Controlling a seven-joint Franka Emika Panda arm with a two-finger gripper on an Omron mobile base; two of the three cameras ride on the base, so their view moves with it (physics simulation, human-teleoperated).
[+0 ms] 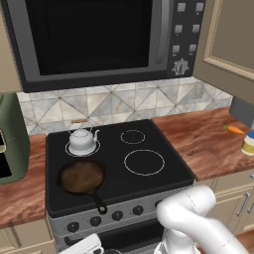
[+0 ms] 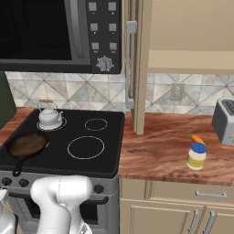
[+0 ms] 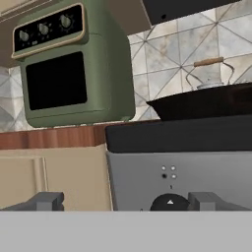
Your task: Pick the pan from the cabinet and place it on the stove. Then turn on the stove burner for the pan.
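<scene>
Your pincer [image 3: 123, 204] spread wide, low at grey steel stove front; black knob [image 3: 170, 202] just between fingertips, ready for turning. Dark round skillet [image 3: 202, 103] above, resting on black glass cooktop [image 1: 149, 181].

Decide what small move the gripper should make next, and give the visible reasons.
Probably ease the open gripper straight forward onto the black knob between its fingertips, then close to turn it. The pan already sits on the stove, in front of the kettle, so lighting its burner appears to be what remains.
</scene>
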